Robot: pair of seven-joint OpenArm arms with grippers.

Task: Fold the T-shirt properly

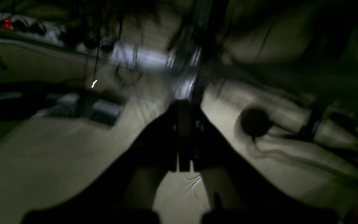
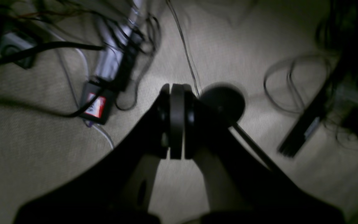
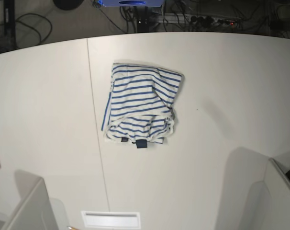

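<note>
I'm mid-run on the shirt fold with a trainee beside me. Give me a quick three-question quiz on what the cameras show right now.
1. True or false: the shirt lies flat and fully spread on the table.
2. The dark tag sits at which edge of the shirt in the base view? A) far edge B) near edge C) far right corner
3. Fill in: both wrist views show the floor, and the left gripper and right gripper are each ____ and holding nothing.

Key
1. False: it is bunched into a rough, uneven fold.
2. B
3. shut
</note>
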